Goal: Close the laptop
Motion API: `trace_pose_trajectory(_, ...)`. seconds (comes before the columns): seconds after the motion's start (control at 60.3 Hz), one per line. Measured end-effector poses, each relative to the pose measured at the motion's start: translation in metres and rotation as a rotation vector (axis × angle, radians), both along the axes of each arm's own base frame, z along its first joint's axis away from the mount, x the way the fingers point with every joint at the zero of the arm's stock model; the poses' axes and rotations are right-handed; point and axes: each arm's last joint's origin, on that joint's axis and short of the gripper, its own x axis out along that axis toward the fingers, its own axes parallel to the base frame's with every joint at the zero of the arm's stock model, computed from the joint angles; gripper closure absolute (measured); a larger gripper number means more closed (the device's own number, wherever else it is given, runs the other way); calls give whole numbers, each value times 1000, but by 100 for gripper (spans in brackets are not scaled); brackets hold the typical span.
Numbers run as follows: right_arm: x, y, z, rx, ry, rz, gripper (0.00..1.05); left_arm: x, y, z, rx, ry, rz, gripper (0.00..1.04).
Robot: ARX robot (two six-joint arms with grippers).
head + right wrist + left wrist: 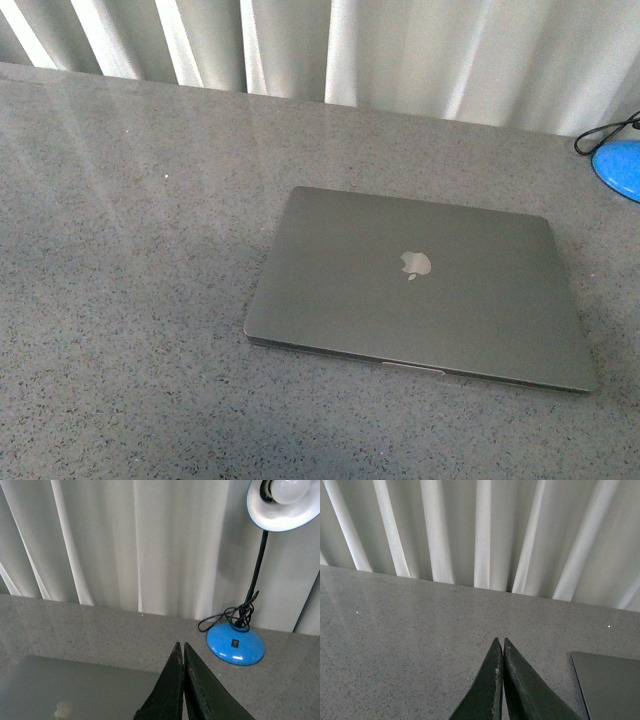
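The laptop (420, 290) lies flat on the grey speckled table with its grey lid down and the apple logo facing up. Neither arm shows in the front view. In the left wrist view my left gripper (501, 641) is shut, empty, held above bare table, with a corner of the laptop (612, 682) off to one side. In the right wrist view my right gripper (180, 645) is shut and empty, held up short of the laptop.
A blue desk lamp stands at the table's back right; its round base (618, 167) and black cord show in the front view, base (235, 645) and white shade (282, 505) in the right wrist view. White curtains (400, 50) hang behind the table (120, 300).
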Motion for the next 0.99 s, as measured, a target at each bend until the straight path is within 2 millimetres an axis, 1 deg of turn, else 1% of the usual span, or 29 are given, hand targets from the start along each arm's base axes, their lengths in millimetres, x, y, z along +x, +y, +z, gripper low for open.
trace_pose_trajectory(0.216, -11, 0, 6, 0, -19, 0, 104, -14, 0, 0, 0, 3, 0, 101)
trace_pose_trajectory(0.381, -20, 0, 9, 1, -29, 0, 104, -23, 0, 5, 0, -12, 0, 101)
trace_pose_trajectory(0.995, -42, 0, 13, 6, -43, -1, 104, -46, 0, 10, 0, -31, 0, 101)
